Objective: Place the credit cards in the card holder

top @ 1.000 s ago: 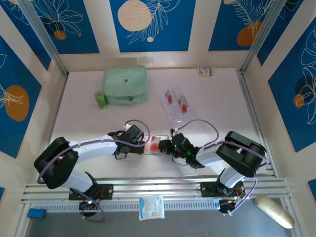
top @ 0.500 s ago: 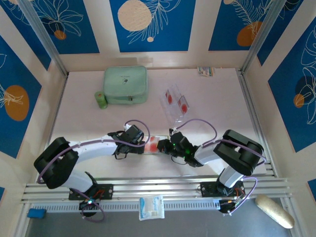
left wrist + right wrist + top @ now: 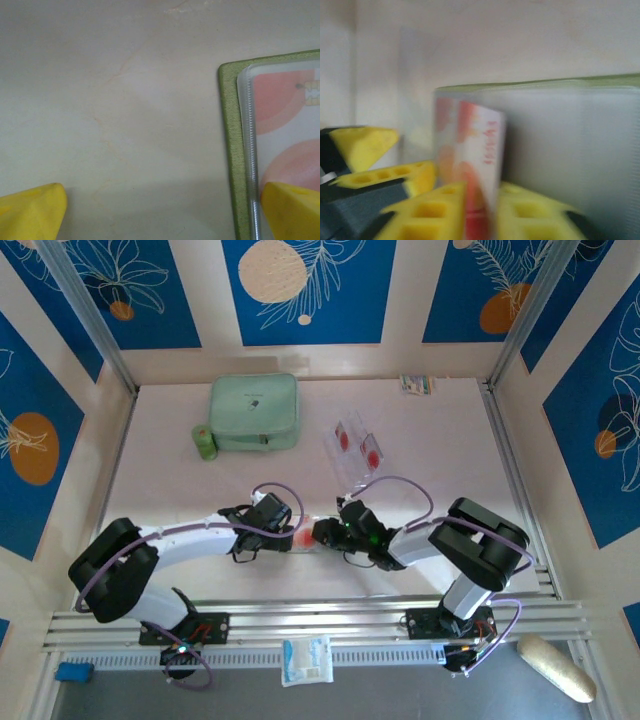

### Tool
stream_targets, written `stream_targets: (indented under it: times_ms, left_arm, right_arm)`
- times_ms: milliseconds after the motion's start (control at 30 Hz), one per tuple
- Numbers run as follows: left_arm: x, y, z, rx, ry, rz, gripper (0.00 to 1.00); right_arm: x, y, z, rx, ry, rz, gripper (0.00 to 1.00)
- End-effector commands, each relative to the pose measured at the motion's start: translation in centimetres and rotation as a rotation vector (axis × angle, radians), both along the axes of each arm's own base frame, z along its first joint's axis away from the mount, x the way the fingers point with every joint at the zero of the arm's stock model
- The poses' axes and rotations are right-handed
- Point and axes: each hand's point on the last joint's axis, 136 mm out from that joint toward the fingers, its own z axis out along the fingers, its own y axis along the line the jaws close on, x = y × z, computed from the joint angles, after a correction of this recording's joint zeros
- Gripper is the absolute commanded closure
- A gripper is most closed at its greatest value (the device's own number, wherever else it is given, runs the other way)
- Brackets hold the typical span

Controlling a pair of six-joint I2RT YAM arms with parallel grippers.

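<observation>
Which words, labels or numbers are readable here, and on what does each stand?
Nothing can be read.
Red lettering on the credit card at the right gripper: too blurred.
Dark mark on the mint-green case: too small.
Print on the packet at the far edge: too small.

This is a robot test cell in a lab. The pale surface [image 3: 440, 440] is boxed in on three sides by cream wall panels [image 3: 305, 290] printed with blue leaf-and-circle art, with slanting metal posts [image 3: 95, 325] at the far corners. Aluminium rails [image 3: 320, 618] run along its near edge. Bolted there are two white robot arms, left arm [image 3: 190, 536] and right arm [image 3: 480, 540], trailing looped purple cables [image 3: 400, 485].
</observation>
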Motion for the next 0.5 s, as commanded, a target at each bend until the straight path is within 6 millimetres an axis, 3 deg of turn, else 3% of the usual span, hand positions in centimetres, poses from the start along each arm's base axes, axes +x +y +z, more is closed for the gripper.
stream_targets:
  times_ms: [0, 100, 267, 467]
  left_arm:
    - [-0.7, 0.6, -0.1, 0.018, 0.015, 0.002, 0.0]
    - [-0.4, 0.8, 0.7, 0.007, 0.0, 0.016, 0.0]
    - [0.0, 1.5, 1.8, -0.007, -0.026, 0.046, 0.0]
    - [-0.1, 2.6, 1.7, -0.002, -0.024, 0.074, 0.0]
  right_arm:
    - [-1.1, -1.4, -1.6, -0.103, 0.07, 0.062, 0.62]
    - [-0.8, -2.0, -0.4, -0.138, 0.062, 0.095, 0.56]
    - [-0.5, -2.9, 1.5, -0.234, 0.041, 0.14, 0.57]
    - [0.0, -2.6, 1.9, -0.319, 0.052, 0.198, 0.8]
